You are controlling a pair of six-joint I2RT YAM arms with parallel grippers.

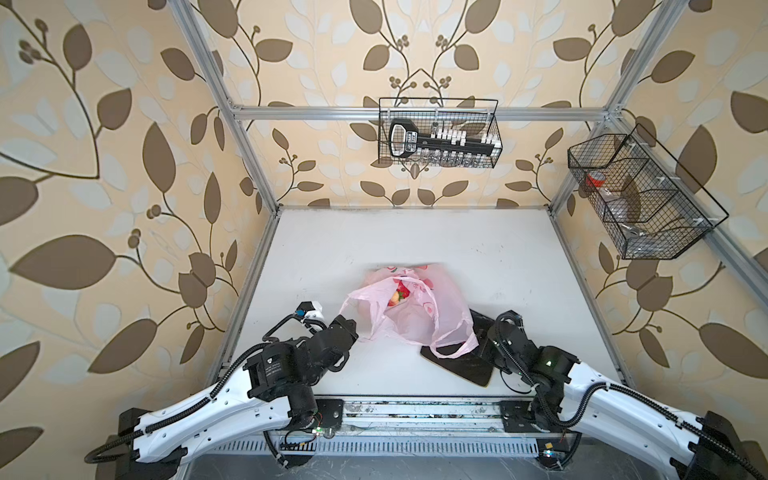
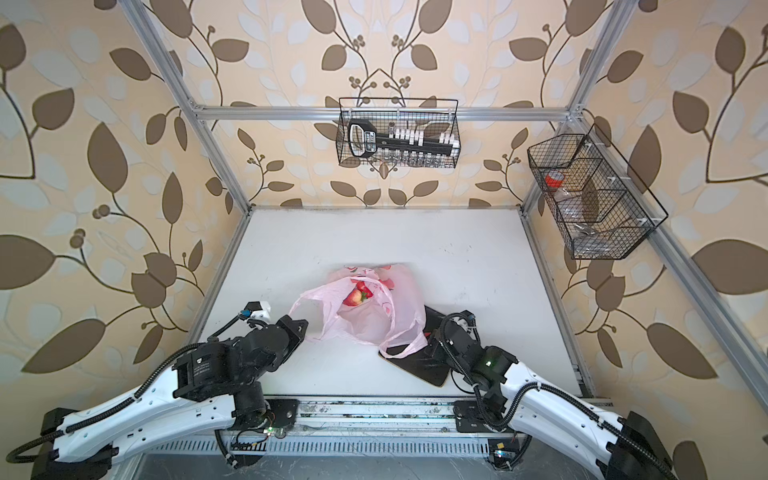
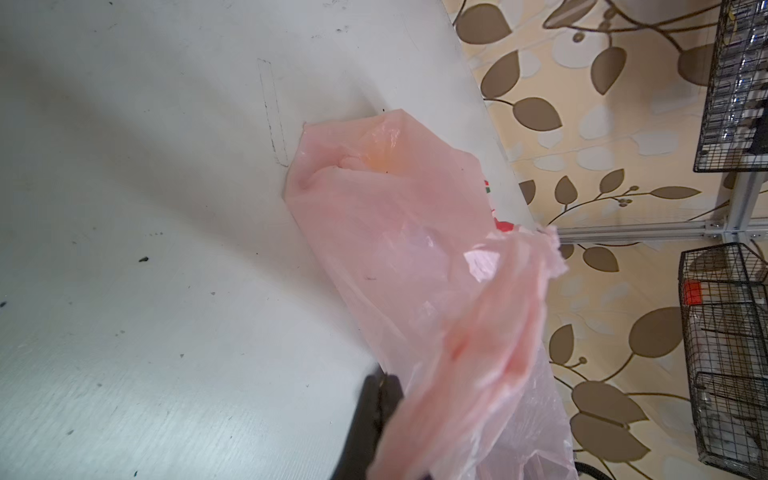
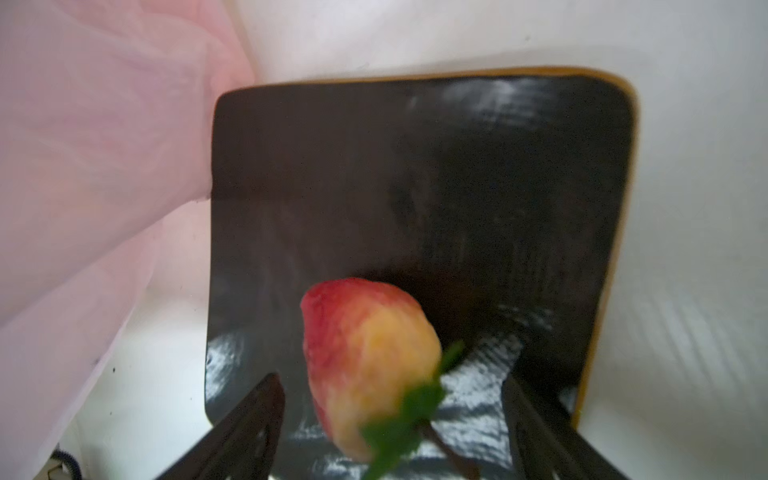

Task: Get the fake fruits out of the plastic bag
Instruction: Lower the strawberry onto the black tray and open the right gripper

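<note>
The white counter [image 1: 374, 241] carries the plastic bag [image 1: 415, 320] around its middle, a little toward the front edge. The bag lies crumpled with its mouth gaping upward. The square black plate [image 1: 465, 365] lies near the front edge, right of the middle, with the bag's right handle loop draped over its left part

The left tool [image 1: 354, 328] sits at the bag's left rim, closed. In the left wrist view bunched pink film runs straight out of it, so I judge that it grips the bag and holds the mouth open. The right tool [image 4: 390, 386] hangs over the plate with its jaws spread wide, gripping nothing. One red-and-yellow fruit [image 4: 365, 357] shows between them with a gap on each side. It is blurred, so whether it rests on the plate or is dropping cannot be told. Its long axis runs along the tool's reach, green stem toward the tool, tip away

The other fake fruits [image 1: 399, 293] sit inside the bag at the far side of the mouth, red ones beside a yellowish one. From the right tool they lie to the left and toward the back edge, beyond the bag's near rim and handle loop. The left tool is nearer but looks occupied, so the free right tool probably has to cross that rim and come down into the mouth

The bag bears printed red strawberries, but its small writing cannot be read. A black item in the wire basket [image 1: 438, 133] on the back wall has a white label, its letters too small to make out
</note>
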